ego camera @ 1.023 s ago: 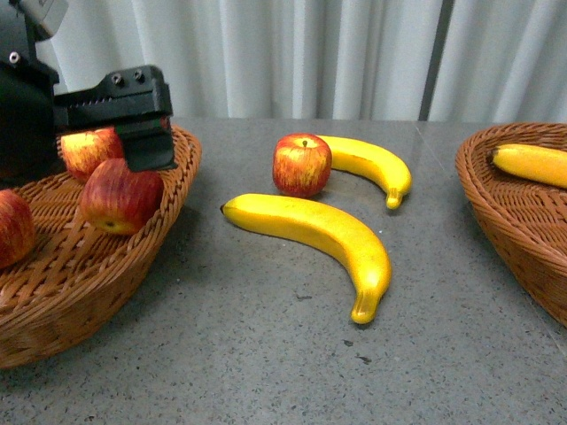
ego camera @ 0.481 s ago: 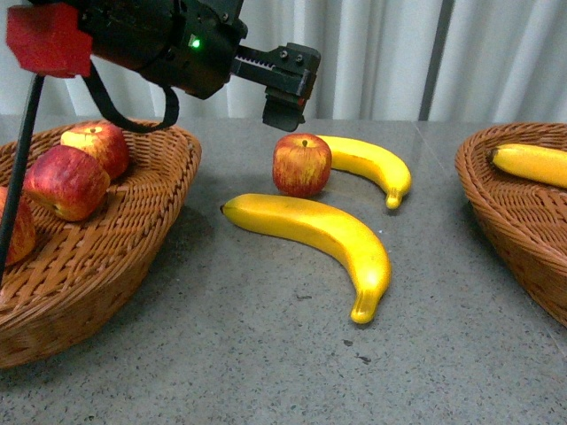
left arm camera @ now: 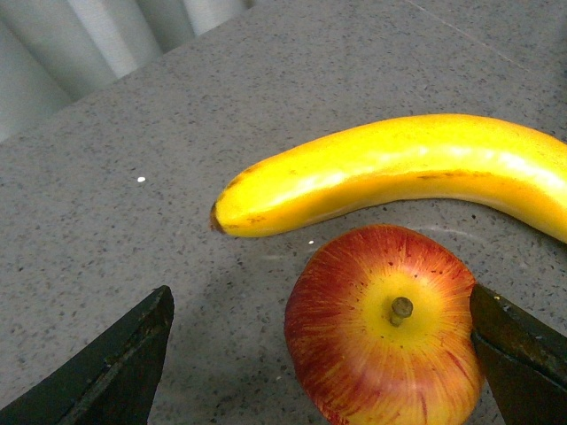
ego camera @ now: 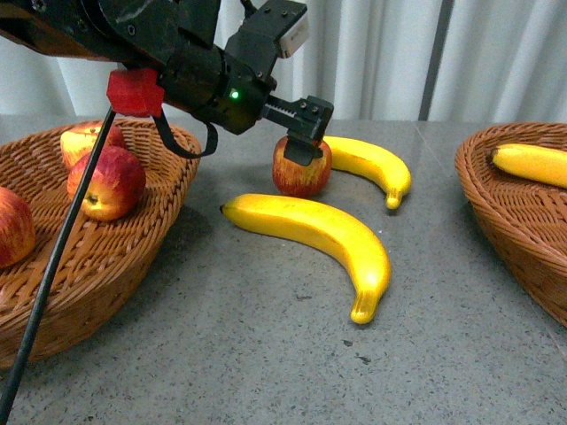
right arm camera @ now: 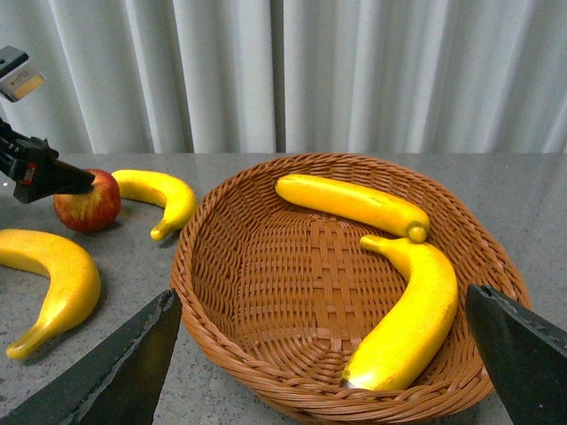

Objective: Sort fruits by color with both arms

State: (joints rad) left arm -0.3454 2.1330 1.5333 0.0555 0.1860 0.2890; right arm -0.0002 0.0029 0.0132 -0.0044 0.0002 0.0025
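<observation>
My left gripper is open and hovers just above a red apple on the table. In the left wrist view the apple lies between the open jaws, nearer one finger, with a banana just beyond it. A second, larger banana lies nearer the front. Three apples rest in the left basket. My right gripper is open and empty above the right basket, which holds two bananas. It is out of the front view.
Grey table with a white curtain behind. The right basket sits at the table's right edge. The left arm's black cable hangs across the left basket. Bare table lies in front of the near banana.
My left arm has swung right from over the left basket and lowered onto the table apple. An apple in the left basket has rolled and settled.
</observation>
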